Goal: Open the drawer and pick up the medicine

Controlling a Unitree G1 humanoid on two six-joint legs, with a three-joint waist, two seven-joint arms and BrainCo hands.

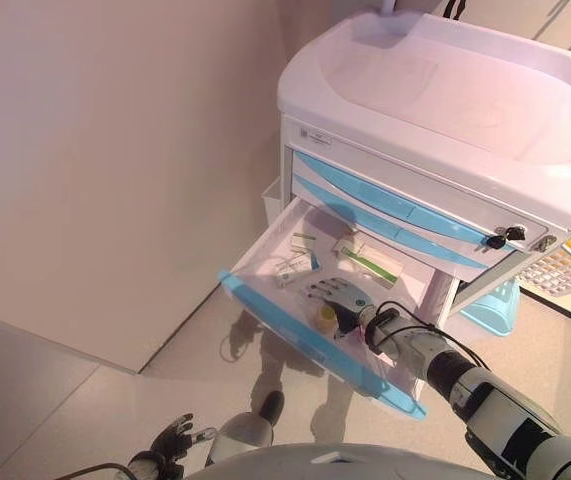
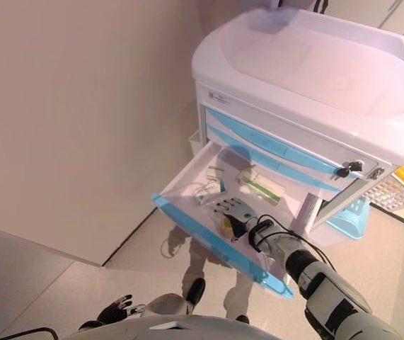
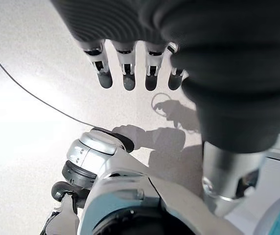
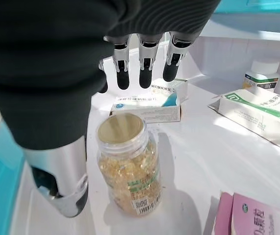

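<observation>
The cart's lower drawer [image 1: 295, 335], white with a blue front, is pulled out. Inside stands a clear bottle of yellow capsules [image 4: 127, 166] with a gold lid, also seen in the left eye view [image 1: 325, 318]. My right hand [image 1: 337, 296] reaches into the drawer, open, fingers [image 4: 144, 68] straight just above and beyond the bottle, thumb beside it, not closed on it. Other medicine lies around: a blue-white box [image 4: 147, 105], a green-white box [image 4: 257, 115], a white bottle [image 4: 262, 76], a pink box [image 4: 257, 218]. My left hand [image 1: 173, 440] hangs low near the floor, open and empty.
The white cart [image 1: 445, 100] has closed blue-fronted drawers above the open one, with keys [image 1: 505, 237] in a lock. A blue bin [image 1: 495, 305] and a wire basket [image 1: 570, 268] stand at its right. A beige wall [image 1: 115, 150] runs along the left.
</observation>
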